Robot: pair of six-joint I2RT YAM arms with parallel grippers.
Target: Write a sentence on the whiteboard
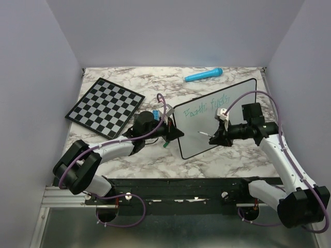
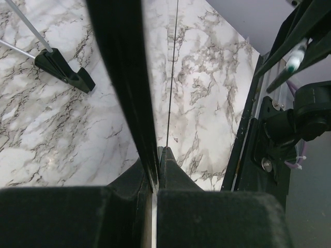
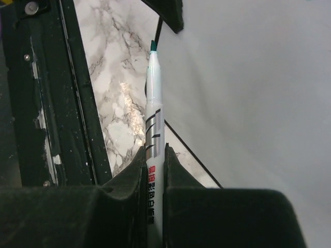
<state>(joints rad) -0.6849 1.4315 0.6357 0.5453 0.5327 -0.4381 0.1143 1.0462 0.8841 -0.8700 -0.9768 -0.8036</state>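
From the left wrist the whiteboard (image 1: 196, 143) shows only edge-on, with the left gripper (image 1: 172, 133) closed tight on its frame. The right gripper (image 3: 154, 155) is squeezed onto a marker (image 3: 154, 108), tip over the white. The board lies mid-table, nearer the right edge. The sentence (image 1: 207, 107) is thin teal scrawl, hard to read, and the right arm covers part of the board. A chessboard (image 1: 105, 107) sits by the far left corner.

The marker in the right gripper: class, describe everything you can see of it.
The marker is a slim white plastic-looking barrel with grey stripes and red printed characters, uncapped, its tip teal-green. The fingers of the right gripper clamp its barrel; the tip points at the whiteboard, contact unclear.
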